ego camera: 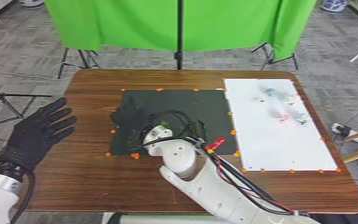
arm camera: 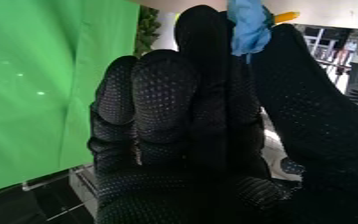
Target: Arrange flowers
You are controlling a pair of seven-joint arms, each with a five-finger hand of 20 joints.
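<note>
In the head view, the left hand (ego camera: 35,131) was raised at the left edge of the frame, palm half turned toward the middle, its fingers straight and slightly spread. The right arm (ego camera: 213,189) came in from the bottom edge, right of centre, and slanted up and leftward across the wooden tabletop (ego camera: 95,185). Its wrist was bent near the centre, and the right hand (ego camera: 129,116) lay over the black mat (ego camera: 213,104), left of centre. Loose flowers (ego camera: 284,118), pink, bluish and white, lay on the upper part of the white mat (ego camera: 282,147), at the right of the frame. A blue-and-white jar (ego camera: 334,5) stood at the upper right edge, beyond the tabletop; its contents could not be made out. A green cloth (ego camera: 131,25) hung across the upper part.

In the right wrist view, the right hand's fingers were curled inward, with the thumb closed toward them, gripping a blue flower (arm camera: 248,30) near their tips. Something orange-yellow (arm camera: 286,17) showed just beside the flower, and green leaves (arm camera: 146,30) showed behind the fingers.
</note>
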